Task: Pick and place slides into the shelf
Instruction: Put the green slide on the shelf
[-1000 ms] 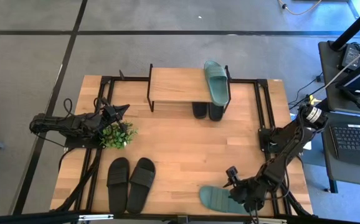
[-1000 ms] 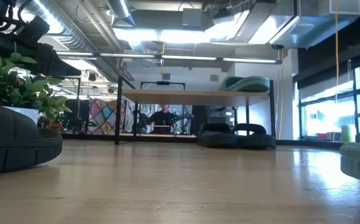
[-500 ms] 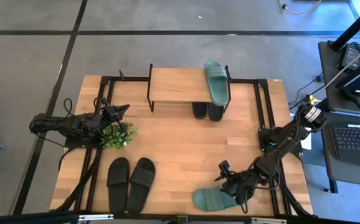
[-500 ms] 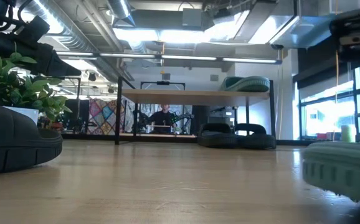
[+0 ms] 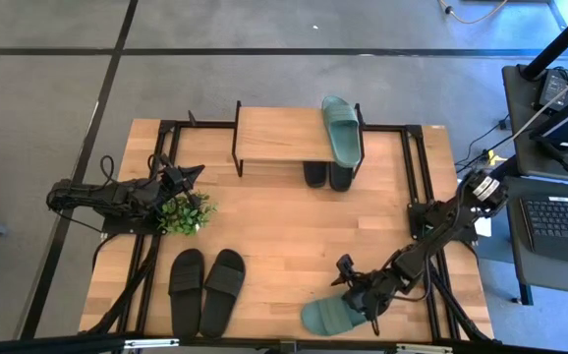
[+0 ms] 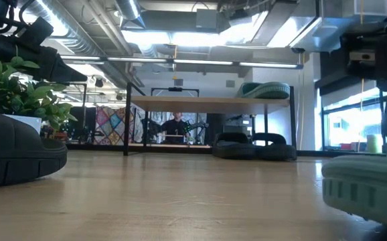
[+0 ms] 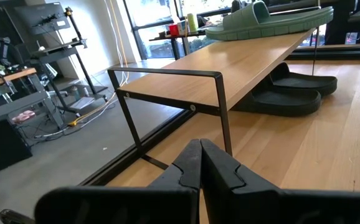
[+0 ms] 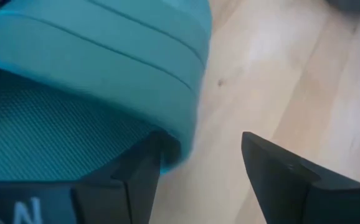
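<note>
A sage-green ribbed slide (image 5: 325, 316) lies near the table's near edge, right of centre; it also shows at the right of the low view (image 6: 367, 191). My right gripper (image 5: 356, 295) is over its right end, open (image 8: 202, 138). Its mate (image 5: 341, 128) rests sole-down on the right end of the shelf (image 5: 279, 133). One black pair (image 5: 326, 175) sits on the table under the shelf. Another black pair (image 5: 207, 287) lies near left. My left gripper (image 5: 194, 173) waits shut (image 7: 200, 146) at the left, beside the plant. My right gripper touches the green slide at the edge of its ribbed strap (image 8: 180, 134). One finger (image 8: 139, 180) is over the textured footbed, against that edge. The other finger (image 8: 279, 177) stands apart over bare table. The fingers come slanting down from the table's right.
A small green plant (image 5: 184, 211) stands by the left arm. Black frame rails run along the table's left and right sides. Bare wood lies between the shelf and the near slides. A laptop desk (image 5: 559, 221) stands right of the table. A person (image 6: 175, 124) shows far behind.
My right gripper has moved toward the table's left along the near edge. The green slide has slid leftward with it, staying flat and nearing the low camera. The left arm kept still.
</note>
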Motion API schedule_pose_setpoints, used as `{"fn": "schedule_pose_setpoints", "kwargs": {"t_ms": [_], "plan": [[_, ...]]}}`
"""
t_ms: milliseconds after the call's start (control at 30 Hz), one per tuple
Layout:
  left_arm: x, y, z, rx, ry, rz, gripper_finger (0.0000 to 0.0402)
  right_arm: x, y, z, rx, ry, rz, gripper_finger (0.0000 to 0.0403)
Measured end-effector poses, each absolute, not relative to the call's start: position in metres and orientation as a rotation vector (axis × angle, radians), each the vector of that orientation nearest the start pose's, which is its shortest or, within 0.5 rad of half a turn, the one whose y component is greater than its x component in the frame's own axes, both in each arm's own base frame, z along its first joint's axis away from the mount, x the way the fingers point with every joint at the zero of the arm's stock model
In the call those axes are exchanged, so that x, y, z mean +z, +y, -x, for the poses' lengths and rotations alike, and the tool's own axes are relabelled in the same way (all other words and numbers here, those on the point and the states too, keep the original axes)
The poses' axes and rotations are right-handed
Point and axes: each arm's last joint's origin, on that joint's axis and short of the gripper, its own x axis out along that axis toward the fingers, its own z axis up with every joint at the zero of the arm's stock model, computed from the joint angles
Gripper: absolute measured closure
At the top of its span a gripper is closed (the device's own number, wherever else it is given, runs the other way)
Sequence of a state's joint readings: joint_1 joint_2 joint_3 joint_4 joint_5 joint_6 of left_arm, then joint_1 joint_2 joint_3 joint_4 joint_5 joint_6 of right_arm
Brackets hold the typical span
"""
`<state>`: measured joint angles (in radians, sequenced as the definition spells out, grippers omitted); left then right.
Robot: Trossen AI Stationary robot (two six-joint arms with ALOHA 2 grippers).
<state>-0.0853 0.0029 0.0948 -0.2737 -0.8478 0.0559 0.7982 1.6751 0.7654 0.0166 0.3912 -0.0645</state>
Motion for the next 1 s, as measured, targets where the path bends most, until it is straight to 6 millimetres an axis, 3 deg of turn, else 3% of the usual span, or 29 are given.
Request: {"fn": "schedule_pose_setpoints", "kwargs": {"t_ms": [800, 1000], "plan": [[0.1708, 0.0148, -0.0815, 0.754, 0.199, -0.165, 0.0401, 0.1326, 0.2144, -0.2242, 0.317, 0.741, 0.313, 0.0180], [0.1708, 0.0148, -0.0814, 0.754, 0.199, -0.165, 0.0401, 0.1326, 0.2125, -0.2260, 0.352, 0.726, 0.421, 0.0180]]}}
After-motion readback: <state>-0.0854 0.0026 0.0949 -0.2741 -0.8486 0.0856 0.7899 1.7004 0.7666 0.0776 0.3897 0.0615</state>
